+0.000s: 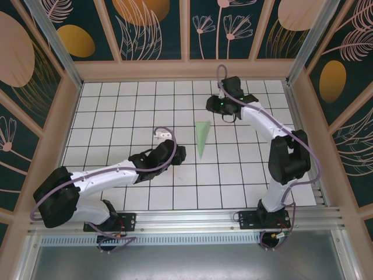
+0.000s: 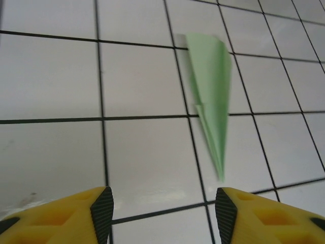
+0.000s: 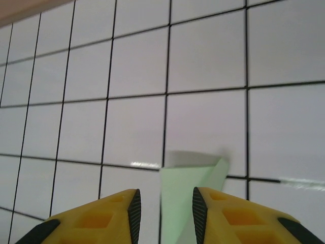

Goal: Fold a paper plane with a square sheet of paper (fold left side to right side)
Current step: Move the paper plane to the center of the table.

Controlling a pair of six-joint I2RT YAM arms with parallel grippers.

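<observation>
The paper plane (image 1: 202, 139) lies flat on the tiled surface (image 1: 116, 105) between the left end effector (image 1: 178, 154) and the right end effector (image 1: 214, 107), its point nearer the left one.

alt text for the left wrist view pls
A slim, pointed mint-green paper plane lies on the white gridded table, its tip toward the camera. The left gripper's yellow fingers stand open at the bottom edge, clear of the paper.

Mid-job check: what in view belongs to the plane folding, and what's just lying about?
Job: paper plane, folded, lying flat; left arm and right arm, jaws open.
Not the job: white tiled table, patterned walls.
</observation>
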